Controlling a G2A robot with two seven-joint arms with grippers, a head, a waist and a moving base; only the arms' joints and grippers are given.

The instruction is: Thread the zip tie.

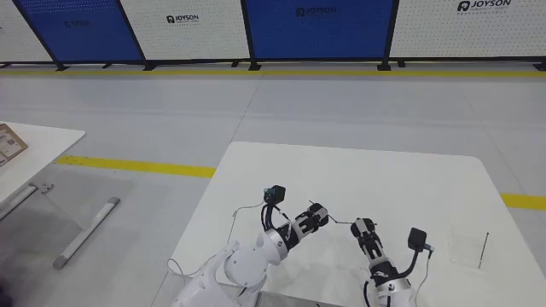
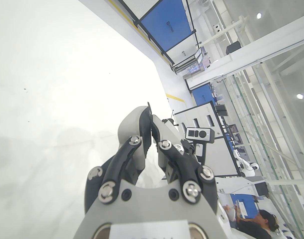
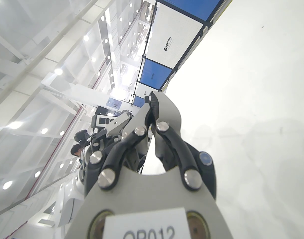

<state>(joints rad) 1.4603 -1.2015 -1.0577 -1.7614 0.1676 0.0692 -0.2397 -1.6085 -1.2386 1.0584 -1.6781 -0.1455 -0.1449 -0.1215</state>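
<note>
Black zip tie [image 1: 339,221] pinched at both ends by left gripper [image 1: 322,216] and right gripper [image 1: 357,225]; slight misalignment could buckle tail past head.

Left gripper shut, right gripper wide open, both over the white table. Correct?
No: the right gripper is shut too, fingers pinched on the zip tie, per the right wrist view. Left gripper shut, both over the white table, stands.
</note>
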